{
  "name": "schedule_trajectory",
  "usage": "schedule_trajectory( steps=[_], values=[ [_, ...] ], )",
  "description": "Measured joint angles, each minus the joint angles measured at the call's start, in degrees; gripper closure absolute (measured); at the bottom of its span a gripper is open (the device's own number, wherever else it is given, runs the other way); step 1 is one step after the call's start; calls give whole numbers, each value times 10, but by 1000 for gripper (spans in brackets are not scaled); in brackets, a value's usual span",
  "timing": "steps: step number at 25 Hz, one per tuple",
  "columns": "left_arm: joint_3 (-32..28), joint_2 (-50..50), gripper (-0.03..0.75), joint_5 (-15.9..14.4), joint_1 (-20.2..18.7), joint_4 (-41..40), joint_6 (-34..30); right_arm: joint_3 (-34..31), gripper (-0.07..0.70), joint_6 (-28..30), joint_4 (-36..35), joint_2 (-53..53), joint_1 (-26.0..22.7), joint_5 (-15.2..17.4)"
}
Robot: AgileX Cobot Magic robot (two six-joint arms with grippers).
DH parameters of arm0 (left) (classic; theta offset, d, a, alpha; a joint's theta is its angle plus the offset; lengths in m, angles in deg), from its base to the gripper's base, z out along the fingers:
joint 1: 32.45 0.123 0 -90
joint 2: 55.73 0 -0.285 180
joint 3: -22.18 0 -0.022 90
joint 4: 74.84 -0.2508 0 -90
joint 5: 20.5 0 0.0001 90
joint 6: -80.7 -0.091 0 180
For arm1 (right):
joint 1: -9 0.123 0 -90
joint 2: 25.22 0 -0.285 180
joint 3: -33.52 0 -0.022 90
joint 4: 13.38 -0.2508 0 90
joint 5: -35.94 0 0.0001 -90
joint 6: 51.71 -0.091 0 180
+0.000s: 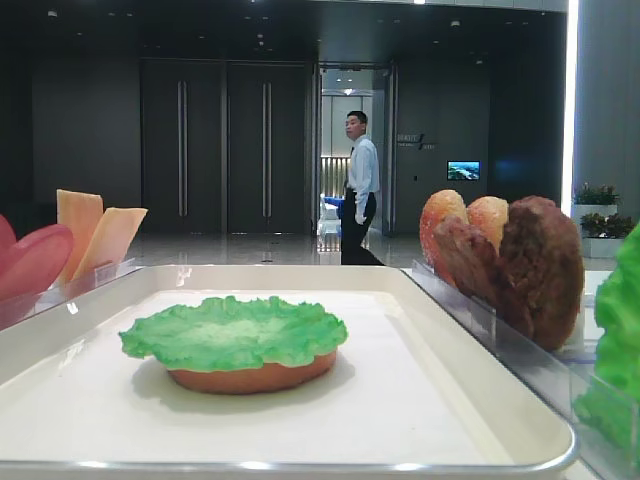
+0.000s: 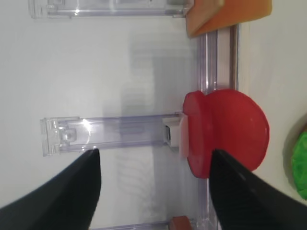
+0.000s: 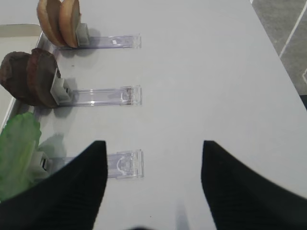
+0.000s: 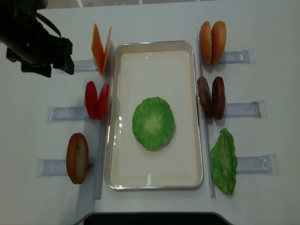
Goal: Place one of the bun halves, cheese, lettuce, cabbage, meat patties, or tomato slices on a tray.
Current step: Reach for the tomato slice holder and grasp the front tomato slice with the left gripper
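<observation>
The cream tray (image 4: 190,93) holds a frilly lettuce leaf (image 4: 153,123) lying on a bun half (image 1: 250,378). To its left stand cheese slices (image 4: 101,49), two tomato slices (image 4: 96,100) and a bun half (image 4: 77,158). To its right are two bun halves (image 4: 212,42), two meat patties (image 4: 211,97) and a green leaf (image 4: 224,161), lettuce or cabbage, I cannot tell which. My left gripper (image 2: 154,152) is open and empty, its right finger (image 2: 244,191) close beside the tomato slices (image 2: 225,132). My right gripper (image 3: 153,143) is open over bare table.
Clear plastic holders (image 4: 63,113) carry each food stack on both sides of the tray. The dark left arm (image 4: 40,44) hangs over the table's far left. A man (image 1: 360,190) walks in the dark hall behind. The table's right edge (image 3: 283,62) lies near the right gripper.
</observation>
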Motion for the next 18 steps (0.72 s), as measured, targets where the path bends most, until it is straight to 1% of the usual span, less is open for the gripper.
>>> schedule_trajectory(
  steps=[3,8,11,15,18],
  values=[
    [24,8,187,-15,-24,-16,33,0,219,0,0,0,0,0],
    [56,27,190,-19,-102,-29,110,0,219,0,0,0,0,0],
    [58,45,192,-19,-140,-29,155,0,219,0,0,0,0,0],
    [58,73,192,-19,-173,-29,196,0,219,0,0,0,0,0],
    [58,90,199,-17,-181,-29,213,0,219,0,0,0,0,0]
  ],
)
